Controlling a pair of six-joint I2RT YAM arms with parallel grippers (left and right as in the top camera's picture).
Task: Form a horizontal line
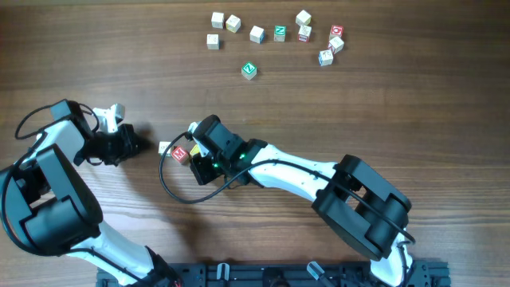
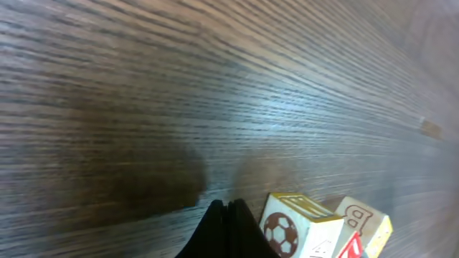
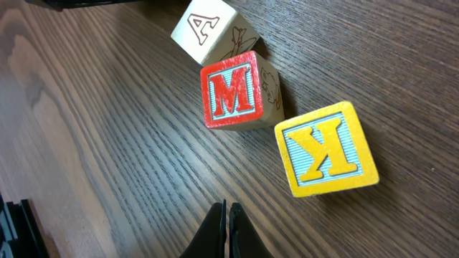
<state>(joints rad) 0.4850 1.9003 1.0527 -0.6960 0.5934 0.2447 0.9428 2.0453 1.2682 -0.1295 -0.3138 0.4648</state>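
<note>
Right wrist view shows the red M cube (image 3: pixel 233 97) touching the pale A cube (image 3: pixel 204 29), with the yellow K cube (image 3: pixel 326 149) just beside it, all in a row on the table (image 3: pixel 107 143). Near them, the right claw (image 3: pixel 226 209) is closed and empty. The left claw (image 2: pixel 228 206) is likewise closed on nothing.

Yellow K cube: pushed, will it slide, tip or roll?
Yellow K cube: flat faces, resting flat on the table, so probably slides, not rolls. Looks wooden: likely rigid, light. Red M cube at its corner may make it twist.
</note>
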